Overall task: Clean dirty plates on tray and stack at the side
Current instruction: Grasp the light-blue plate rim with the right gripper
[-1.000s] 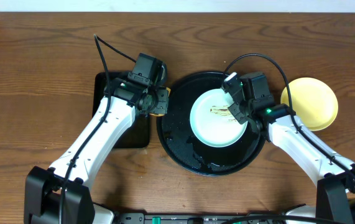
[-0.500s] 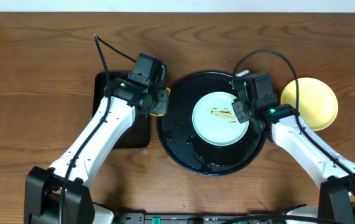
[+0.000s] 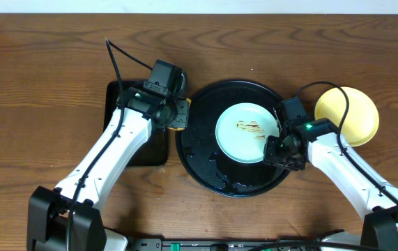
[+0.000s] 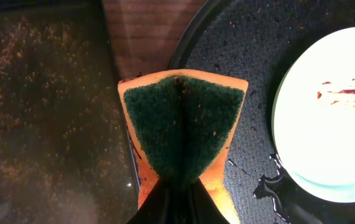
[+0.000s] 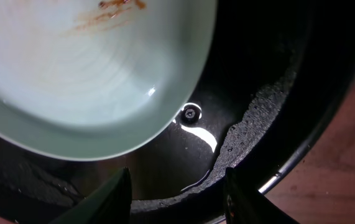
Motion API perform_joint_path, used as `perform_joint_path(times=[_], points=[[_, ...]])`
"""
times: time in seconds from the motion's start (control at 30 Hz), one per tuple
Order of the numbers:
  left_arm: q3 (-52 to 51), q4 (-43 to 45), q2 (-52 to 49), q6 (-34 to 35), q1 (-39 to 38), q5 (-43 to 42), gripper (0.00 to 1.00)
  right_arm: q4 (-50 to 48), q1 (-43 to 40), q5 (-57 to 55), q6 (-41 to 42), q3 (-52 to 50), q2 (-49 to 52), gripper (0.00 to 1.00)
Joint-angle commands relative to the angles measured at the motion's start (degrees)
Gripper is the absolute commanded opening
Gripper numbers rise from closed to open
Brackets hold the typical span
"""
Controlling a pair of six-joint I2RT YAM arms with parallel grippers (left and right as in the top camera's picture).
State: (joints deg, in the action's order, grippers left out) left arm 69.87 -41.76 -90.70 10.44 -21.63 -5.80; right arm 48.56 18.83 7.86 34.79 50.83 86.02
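Since a second ago my right hand has let go of the mint plate and drawn back off its edge. The plate, which was tipped up, now lies flat inside the tray. That hand hangs just past the plate's lower right edge with its fingers spread and nothing between them.

My left hand is clamped on the sponge, folded so the green scouring side faces out. It sits at the tray's left rim, partly over the small rectangular tray.

What matters for the wipe is that the plate lies to the right of the sponge, across a strip of wet black tray. The brown streaks sit about at the plate's middle, reaching onto both halves. They run roughly across, from the left-hand side to the right-hand side.

My right hand is the nearer one, almost at the plate's edge, so I judge it well placed to steady the plate while the left reaches in.

The yellow plate rests on the surface just right of the tray.

No brand, label or writing shows on anything.
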Motion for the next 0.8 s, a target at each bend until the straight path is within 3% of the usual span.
perform_joint_path(times=[0.0,0.6,0.77], points=[[0.3,0.0,0.2,-0.3,0.1,0.5,0.08,-0.5,-0.4,-1.4,7.1,-0.3,-0.6,0.45],[0.3,0.0,0.2,-0.3,0.1,0.5,0.08,-17.8,4.5,0.1,16.1,-11.3,-0.5,0.42],[0.3,0.0,0.2,-0.3,0.1,0.5,0.08,-19.6,5.5,-1.4,18.6,-13.0,-0.5,0.27]])
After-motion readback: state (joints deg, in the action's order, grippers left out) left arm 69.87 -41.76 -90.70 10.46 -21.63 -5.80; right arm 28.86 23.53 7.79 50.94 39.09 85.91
